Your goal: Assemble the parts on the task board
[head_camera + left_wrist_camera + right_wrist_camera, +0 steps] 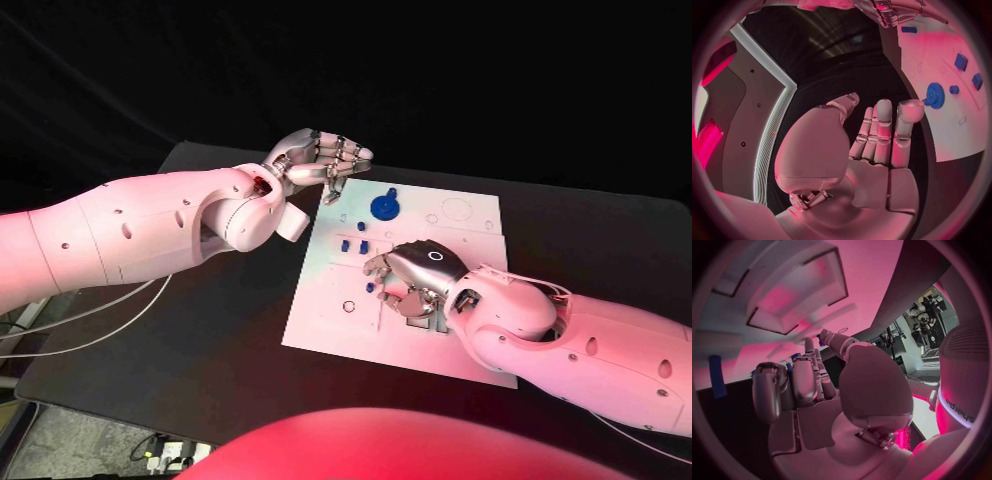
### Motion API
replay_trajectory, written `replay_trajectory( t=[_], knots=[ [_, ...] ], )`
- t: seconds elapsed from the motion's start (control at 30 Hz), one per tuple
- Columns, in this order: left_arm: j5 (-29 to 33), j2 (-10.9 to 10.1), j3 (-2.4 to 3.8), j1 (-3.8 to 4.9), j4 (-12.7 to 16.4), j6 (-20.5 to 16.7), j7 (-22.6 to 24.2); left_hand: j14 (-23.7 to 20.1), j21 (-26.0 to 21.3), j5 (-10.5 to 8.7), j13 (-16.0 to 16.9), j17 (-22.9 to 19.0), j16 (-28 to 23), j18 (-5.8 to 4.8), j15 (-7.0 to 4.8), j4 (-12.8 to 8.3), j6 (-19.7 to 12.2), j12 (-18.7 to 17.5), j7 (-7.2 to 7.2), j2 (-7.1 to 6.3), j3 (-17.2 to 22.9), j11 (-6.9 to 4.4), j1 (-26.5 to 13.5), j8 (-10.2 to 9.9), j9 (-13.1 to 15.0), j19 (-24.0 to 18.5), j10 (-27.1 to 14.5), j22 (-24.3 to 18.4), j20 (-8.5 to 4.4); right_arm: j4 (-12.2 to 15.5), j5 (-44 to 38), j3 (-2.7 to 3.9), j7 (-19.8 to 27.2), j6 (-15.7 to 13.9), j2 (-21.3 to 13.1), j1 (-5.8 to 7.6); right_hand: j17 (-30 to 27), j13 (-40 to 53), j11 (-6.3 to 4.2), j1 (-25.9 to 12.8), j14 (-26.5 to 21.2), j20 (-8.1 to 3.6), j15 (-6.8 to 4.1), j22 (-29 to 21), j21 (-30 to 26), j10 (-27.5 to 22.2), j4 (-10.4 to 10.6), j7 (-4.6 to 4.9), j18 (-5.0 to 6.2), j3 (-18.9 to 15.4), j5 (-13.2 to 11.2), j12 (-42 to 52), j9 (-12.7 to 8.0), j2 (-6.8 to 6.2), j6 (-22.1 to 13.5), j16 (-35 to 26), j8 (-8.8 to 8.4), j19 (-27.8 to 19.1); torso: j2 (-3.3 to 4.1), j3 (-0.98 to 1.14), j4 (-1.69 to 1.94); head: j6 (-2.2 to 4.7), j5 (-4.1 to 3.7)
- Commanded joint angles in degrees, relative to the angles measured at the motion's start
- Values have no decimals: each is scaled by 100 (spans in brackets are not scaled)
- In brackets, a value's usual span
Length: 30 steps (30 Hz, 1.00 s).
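Blue gear [385, 207] on task board [469, 225]: likely light, rigid; pinch by rim; left hand [310, 160] curled empty, right hand [414, 275] grip indiscernible.

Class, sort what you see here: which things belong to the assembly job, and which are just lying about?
Job: task board; blue gear; small blue parts; right hand over the board; left hand, holding nothing.

Lying about: black table; cables.

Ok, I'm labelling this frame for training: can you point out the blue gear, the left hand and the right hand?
blue gear [385, 207]: head view, centre of its round face.
left hand [315, 160]: head view, middle of the curled fingers.
right hand [418, 270]: head view, back of the hand above the task board.
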Motion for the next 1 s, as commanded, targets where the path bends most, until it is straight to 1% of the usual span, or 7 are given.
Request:
replay_trajectory(
  t=[0.03,0.2,0.33,0.5,0.67,0.83,1.0],
  knots=[
    [30,1,4,4,12,104,20,-41,-35,23,7,-5,-28,-47,-10,-29,-52,21,85,5,3,-9,53,20,6,-54,-45,-5,-2,159,-101,10,-109,-203,-183,24,-7,8,-48,19,99,33,44,604,-7,5,4,-5,38,-33,9,24,-6,-58,-18,-11,-13,14,0,-2,-7,6,-14],
    [30,-9,4,4,14,120,15,-41,-35,23,7,-5,-28,-47,-10,-29,-52,21,85,5,3,-9,53,20,6,-54,-45,-5,-2,491,-97,69,-149,-305,-596,133,-20,17,-60,20,103,31,37,621,2,22,42,8,33,-84,20,83,31,-39,101,-6,56,35,2,-2,-5,46,-65],
    [30,-22,3,4,20,133,14,-45,-34,24,9,-5,-28,-47,-10,-30,-56,31,86,13,7,-8,58,29,9,-55,-57,-4,-1,730,49,130,-163,-375,-1024,295,-68,19,-68,24,95,21,27,595,-29,34,102,135,39,-109,53,141,68,-6,256,-29,138,27,-2,-5,-13,108,-140],
    [31,-29,3,4,22,153,21,-47,-30,24,11,-5,-27,-47,-9,-29,-58,38,86,20,10,-7,61,35,11,-54,-63,1,-1,839,278,180,-156,-396,-1444,499,-235,-47,22,23,47,61,103,363,-256,-125,175,260,100,-161,93,110,77,-41,366,-147,172,-116,-9,-2,-17,167,-240],
    [31,-27,3,3,19,179,25,-49,-17,25,14,-5,-26,-50,-8,-29,-61,48,87,28,14,-7,64,43,14,-49,-70,15,0,722,428,203,-152,-200,-1668,629,-338,-197,69,72,22,91,146,114,-511,-452,264,286,166,-404,62,22,31,-90,278,-208,84,-257,-18,2,-29,209,-263],
    [31,-21,2,3,18,194,28,-49,-17,25,14,-5,-26,-50,-8,-29,-61,48,87,28,14,-7,64,43,14,-49,-70,15,0,495,486,206,-128,51,-1657,666,-430,-430,89,461,7,107,164,34,-632,-679,530,283,181,-1235,47,114,-67,67,210,-227,-29,-261,-4,2,-11,252,-293],
    [31,-23,1,3,13,195,30,-49,-17,25,14,-5,-26,-50,-8,-29,-61,48,87,28,14,-7,64,43,14,-49,-70,15,0,328,523,188,-78,186,-1533,652,-427,-476,91,568,16,104,169,44,-631,-699,583,282,178,-1344,48,144,-98,100,183,-210,-61,-245,2,5,-10,250,-292]
  ],
)
